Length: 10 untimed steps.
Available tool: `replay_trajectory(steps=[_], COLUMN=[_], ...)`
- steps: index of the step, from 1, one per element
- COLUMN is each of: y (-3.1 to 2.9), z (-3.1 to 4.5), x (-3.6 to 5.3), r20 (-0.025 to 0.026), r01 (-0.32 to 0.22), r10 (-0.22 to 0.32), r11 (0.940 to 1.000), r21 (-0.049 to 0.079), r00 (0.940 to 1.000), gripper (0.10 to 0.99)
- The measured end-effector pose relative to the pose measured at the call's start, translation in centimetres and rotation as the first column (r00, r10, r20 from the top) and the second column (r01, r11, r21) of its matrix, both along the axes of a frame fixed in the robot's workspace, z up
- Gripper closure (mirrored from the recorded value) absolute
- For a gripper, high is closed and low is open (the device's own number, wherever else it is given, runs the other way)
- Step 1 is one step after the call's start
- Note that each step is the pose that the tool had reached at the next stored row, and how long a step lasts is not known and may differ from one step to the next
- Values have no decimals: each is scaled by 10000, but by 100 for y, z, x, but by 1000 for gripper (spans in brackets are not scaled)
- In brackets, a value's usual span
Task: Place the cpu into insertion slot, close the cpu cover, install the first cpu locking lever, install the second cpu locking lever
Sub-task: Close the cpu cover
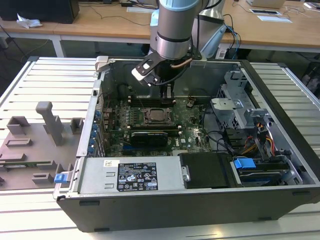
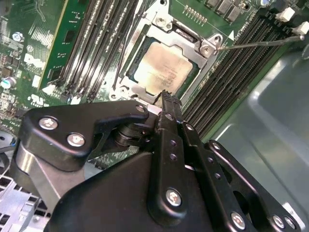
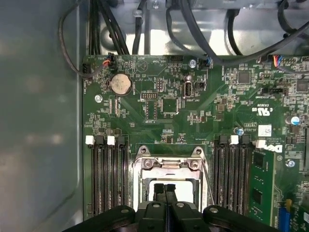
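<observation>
Lister: Nearest item, exterior view: power supply box (image 1: 130, 175), on the near side of the insertion slot (image 1: 146, 116). Over the slot's far edge hangs the gripper (image 1: 168, 95). Outside the case (image 1: 200, 210), well off to the exterior view's left of the slot: grey fixture tray (image 1: 35, 145).

Checker: Claw state? Chip location?

Lister: Second wrist view: fingers (image 2: 166, 99) pressed together, nothing between them, tips by the slot's rim; contact, cannot tell. Seated in the slot, just clear of the tips: the cpu (image 2: 161, 67), with the cpu cover (image 2: 200, 67) lying flat around it. From the slot's corner a thin wire lever (image 2: 260, 43) reaches out over the memory slots (image 2: 227, 77).

Checker: First wrist view, additions?

Lister: Well beyond the slot: coin battery (image 3: 120, 83), black cables (image 3: 101, 19). Closed gripper (image 3: 165, 191) over the cover's window.
</observation>
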<state>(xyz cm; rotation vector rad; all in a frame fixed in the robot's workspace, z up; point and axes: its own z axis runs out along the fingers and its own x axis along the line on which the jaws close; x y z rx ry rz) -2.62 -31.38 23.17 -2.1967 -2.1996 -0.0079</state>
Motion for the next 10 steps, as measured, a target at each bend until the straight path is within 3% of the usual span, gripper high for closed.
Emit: replay_trajectory(steps=[6,10], y=[0,0], z=[-86,-84], x=[-116,-117], r20=[-1,1], r01=[1,-2], r10=[-1,2], r11=[10000,10000], r21=[0,-3], r00=[10000,10000], gripper=[980,980])
